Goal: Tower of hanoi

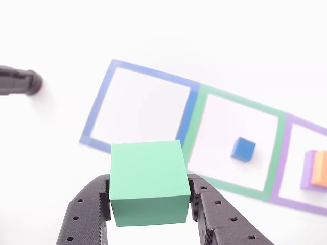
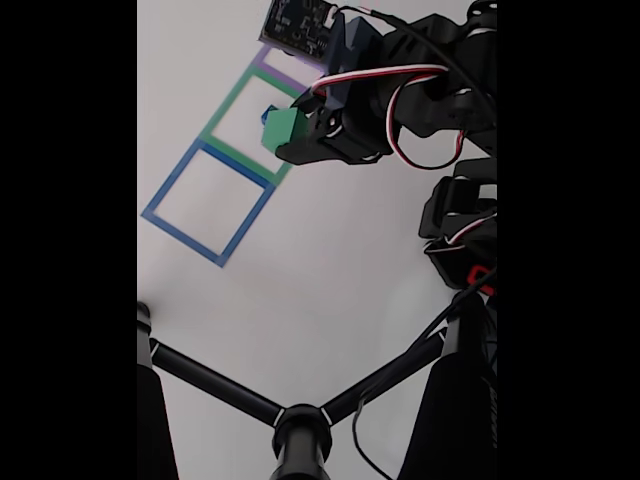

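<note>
Green block held clear of the table in the gripper; other blocks down in the taped squares.

Gripper (image 1: 149, 201) has its two black fingers clamped on opposite sides of the green block (image 1: 148, 182); block is matte mint green, near-cubic, with faint layer lines on its front face; seen in the other view above the near edge of the blue taped square (image 1: 99, 102), and raised off the white table (image 2: 320, 280) in the fixed view (image 2: 283, 128); small blue block (image 1: 243, 149) sits alone inside the green taped square (image 1: 278, 148), slightly turned against the tape lines; orange block (image 1: 321, 168) rests on the purple block (image 1: 308, 171) inside the purple taped square (image 1: 286, 153), both cut by the right edge; a black tripod (image 2: 300, 420) stands in the fixed view's foreground.
</note>
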Robot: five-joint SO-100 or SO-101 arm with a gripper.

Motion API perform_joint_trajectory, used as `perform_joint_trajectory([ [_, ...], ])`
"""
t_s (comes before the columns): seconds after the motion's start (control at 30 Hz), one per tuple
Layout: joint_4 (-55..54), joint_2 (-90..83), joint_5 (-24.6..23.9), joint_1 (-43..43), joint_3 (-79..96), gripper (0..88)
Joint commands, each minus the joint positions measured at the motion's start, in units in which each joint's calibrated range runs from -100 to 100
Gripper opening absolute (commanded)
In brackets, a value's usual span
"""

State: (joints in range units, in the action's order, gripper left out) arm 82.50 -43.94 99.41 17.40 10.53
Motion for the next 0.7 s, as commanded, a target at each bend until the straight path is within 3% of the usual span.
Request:
perform_joint_trajectory([
  [0.0, -1.21, -2.04, 0.59, 2.74, -0.44, 10.3],
  [0.2, -14.49, -4.87, 0.59, 3.03, 14.74, 10.3],
  [0.67, -69.47, -2.20, 0.59, 3.41, 56.56, 10.4],
])
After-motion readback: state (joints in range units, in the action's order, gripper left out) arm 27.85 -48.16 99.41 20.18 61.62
